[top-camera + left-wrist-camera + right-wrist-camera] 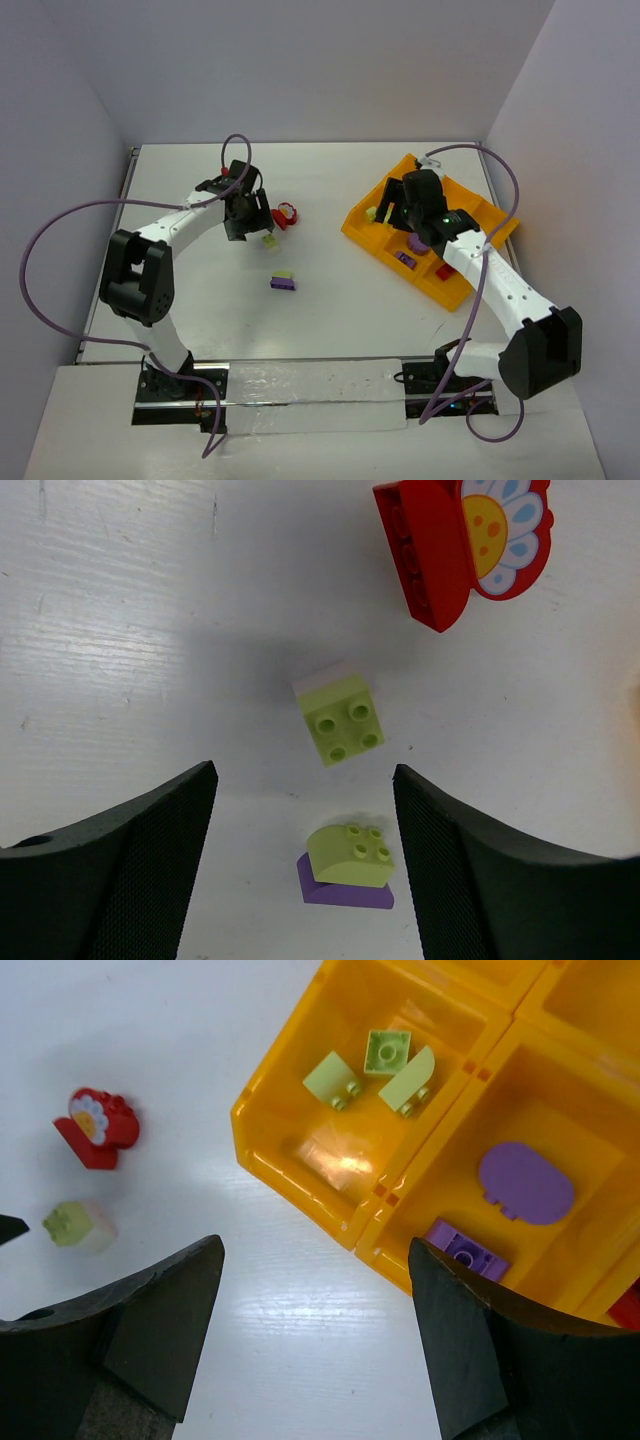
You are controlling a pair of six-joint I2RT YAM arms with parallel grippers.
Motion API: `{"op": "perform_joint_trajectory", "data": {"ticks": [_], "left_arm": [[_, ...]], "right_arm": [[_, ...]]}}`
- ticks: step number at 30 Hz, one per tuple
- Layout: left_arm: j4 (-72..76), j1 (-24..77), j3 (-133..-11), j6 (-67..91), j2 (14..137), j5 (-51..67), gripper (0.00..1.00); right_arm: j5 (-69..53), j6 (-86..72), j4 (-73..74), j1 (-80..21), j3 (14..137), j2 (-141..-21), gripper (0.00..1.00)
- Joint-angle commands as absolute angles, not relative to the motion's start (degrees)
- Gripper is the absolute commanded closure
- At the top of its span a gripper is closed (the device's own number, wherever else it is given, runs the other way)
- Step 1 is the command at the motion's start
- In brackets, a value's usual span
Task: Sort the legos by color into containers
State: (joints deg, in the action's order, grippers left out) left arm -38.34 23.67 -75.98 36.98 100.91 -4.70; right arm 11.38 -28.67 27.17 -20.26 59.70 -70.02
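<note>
My left gripper (251,224) (302,775) hangs open above the table with nothing held. Just beyond its fingertips a yellow-green lego (338,720) (268,241) sits stuck on a whitish-pink one. A yellow-green brick stuck on a purple one (350,866) (282,282) lies on the table and shows between the fingers from above. A red flower lego (455,540) (287,215) sits further off. My right gripper (400,216) (315,1250) is open and empty over the near-left edge of the orange-yellow tray (362,226) (262,1140). One container holds three yellow-green legos (387,1052), its neighbour purple pieces (525,1182).
A red piece (627,1310) shows in a further compartment at the right wrist view's edge. White walls close in the table at the back and sides. Both arms' purple cables loop out over the table.
</note>
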Motion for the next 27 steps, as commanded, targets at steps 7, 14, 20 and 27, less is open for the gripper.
{"op": "perform_joint_trajectory", "data": {"ticks": [7, 14, 20, 27], "left_arm": [[-33.46, 25.89, -75.25, 44.02, 103.43, -3.19, 0.26], [-34.26, 27.25, -77.42, 47.37, 106.52, -6.26, 0.25], [-33.58, 27.25, -76.65, 48.33, 106.78, -7.03, 0.24], [-33.34, 27.33, -76.34, 48.27, 107.09, -7.24, 0.31]], "right_arm": [[12.91, -28.65, 25.85, -22.86, 63.28, -71.72, 0.18], [12.75, -28.65, 26.01, -22.94, 63.45, -71.44, 0.17], [12.74, -28.99, 25.84, -22.94, 62.60, -70.50, 0.17], [12.92, -28.83, 25.75, -22.94, 62.01, -69.94, 0.17]]}}
